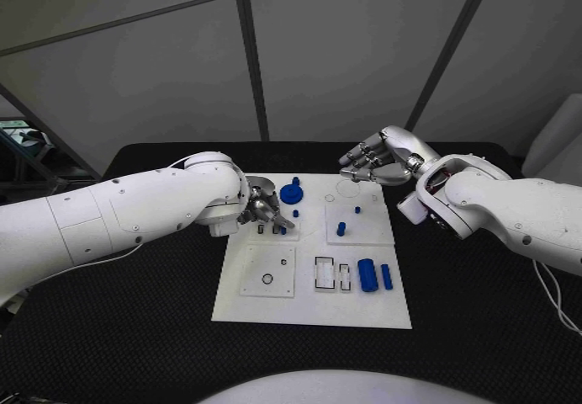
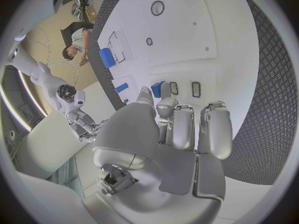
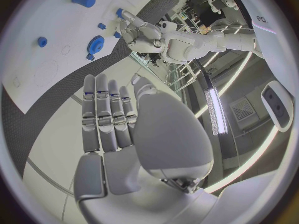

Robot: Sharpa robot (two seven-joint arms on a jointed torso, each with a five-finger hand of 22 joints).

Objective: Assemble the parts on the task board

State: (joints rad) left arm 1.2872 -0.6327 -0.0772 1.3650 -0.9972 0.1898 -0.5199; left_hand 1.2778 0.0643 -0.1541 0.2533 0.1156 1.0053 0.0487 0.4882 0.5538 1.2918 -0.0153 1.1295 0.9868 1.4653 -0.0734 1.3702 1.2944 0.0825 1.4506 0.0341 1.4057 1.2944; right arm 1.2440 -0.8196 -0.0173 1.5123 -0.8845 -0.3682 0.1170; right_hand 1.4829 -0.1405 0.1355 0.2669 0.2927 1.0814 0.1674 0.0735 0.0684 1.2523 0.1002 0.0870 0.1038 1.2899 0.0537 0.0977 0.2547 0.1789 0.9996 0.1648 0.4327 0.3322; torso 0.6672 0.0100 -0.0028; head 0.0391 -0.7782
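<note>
My left robot hand [image 1: 265, 212] sits over the task board's [image 1: 313, 310] left edge, fingers curled onto a small blue part [image 2: 157, 88]; the contact itself is hidden, so I cannot tell whether it is gripped. My right robot hand [image 1: 376, 162] hovers above the board's far right corner, fingers apart, holding nothing. The flat white board lies on the black textured desk [image 1: 485, 311]. A blue toothed gear [image 1: 293, 195], pegs and a blue cylinder [image 1: 367, 275] rest on it.

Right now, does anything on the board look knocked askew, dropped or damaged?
Nothing stands out. The task board lies flat on the table, and the blue gear, small pegs and cylinders all sit on it. No part lies on the black table.
</note>
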